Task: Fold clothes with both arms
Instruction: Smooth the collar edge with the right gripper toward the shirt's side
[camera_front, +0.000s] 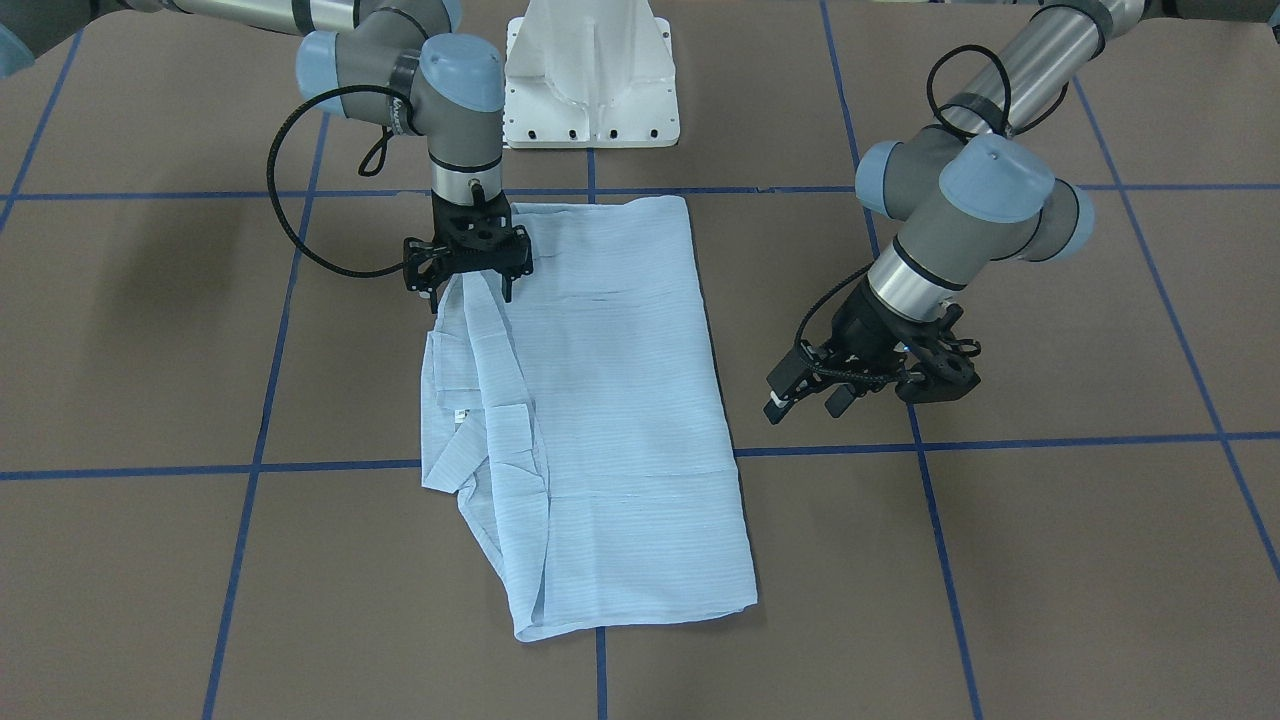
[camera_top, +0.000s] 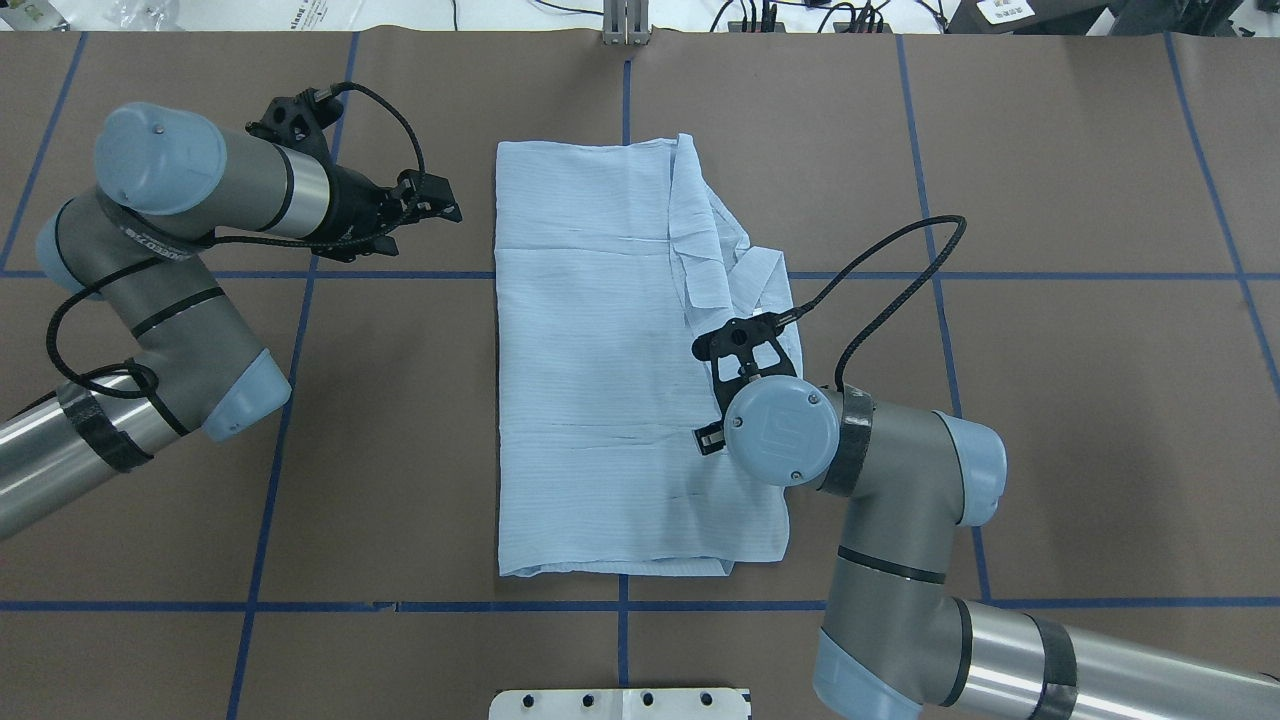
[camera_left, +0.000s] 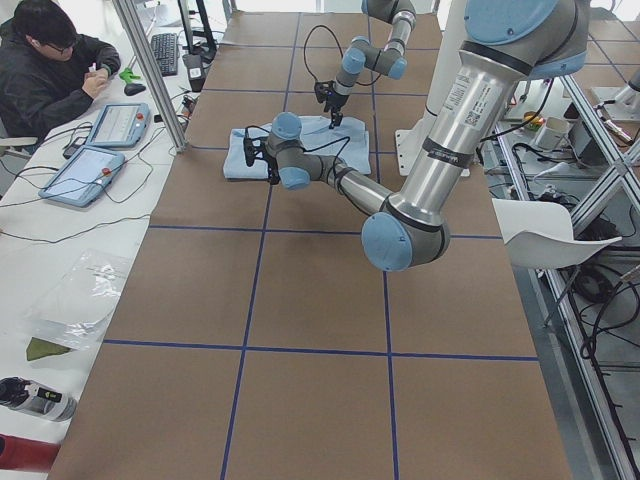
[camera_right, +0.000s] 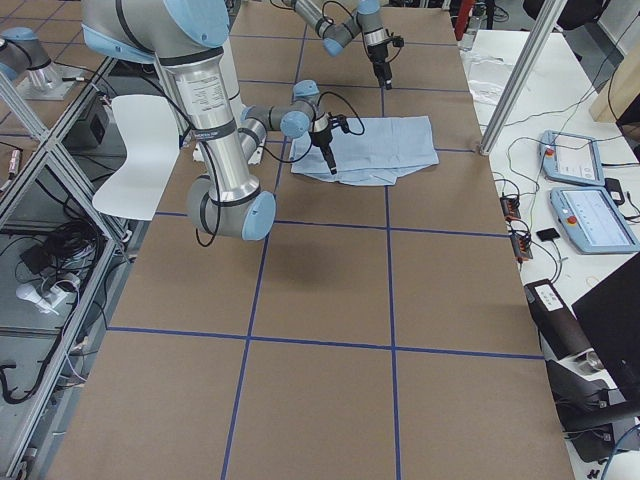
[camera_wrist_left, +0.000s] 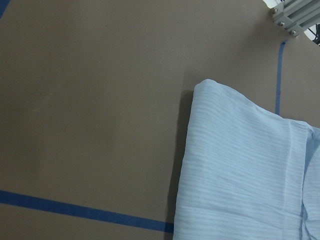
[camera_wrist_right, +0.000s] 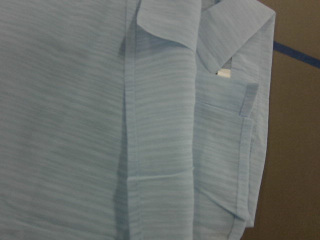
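Checking shirt (camera_front: 610, 400) position: folded lengthwise, flat at centre of table (camera_front: 1050, 560) (blue-taped grid). Right gripper (camera_front: 470, 292): directly over shirt's layered edge, fingers spread, nothing held. Left gripper (camera_front: 808, 405): beside shirt above bare table, fingers apart, empty.

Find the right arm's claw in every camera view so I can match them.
Front-facing: right claw upper left, over the shirt's edge.
Overhead: right claw right of centre, over shirt.
Exterior left: right claw top centre, far arm.
Exterior right: right claw upper centre, near arm.
Left wrist: absent.
Right wrist: absent; shirt only.
Shared landmark: the shirt.
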